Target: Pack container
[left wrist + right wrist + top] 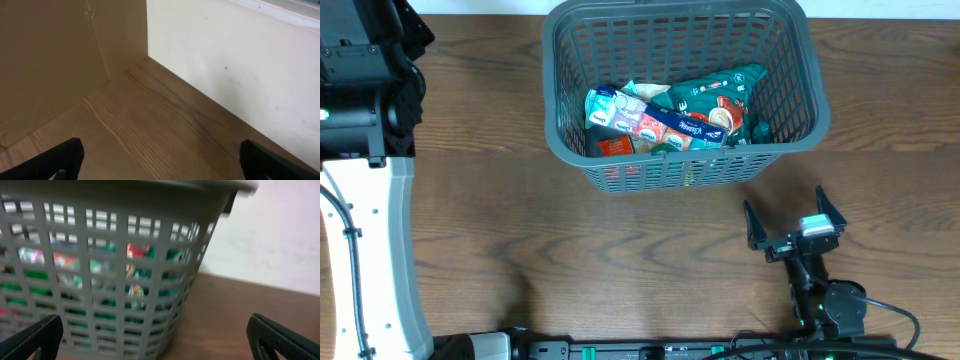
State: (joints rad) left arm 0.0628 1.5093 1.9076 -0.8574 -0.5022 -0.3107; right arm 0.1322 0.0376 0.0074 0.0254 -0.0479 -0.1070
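The container [560, 120], a large dark grey lattice basket, stands at the back middle of the wooden table. In it lie a green packet [720, 95], a blue and white box [640, 118] and a red item [615, 147]. My right gripper [784, 202] hovers just in front of the basket's near right corner, open and empty. In the right wrist view the basket wall [100, 255] fills the left side, beyond my right gripper [155, 322]. My left gripper [160, 147] is open over bare wood, far from the basket, with only its two fingertips [65, 155] showing.
The left arm's black body [365, 90] and white column [375, 250] take up the left side. A white wall [240, 75] and a beige panel [50, 60] meet at a corner ahead of the left gripper. A black rail [650, 350] runs along the front edge.
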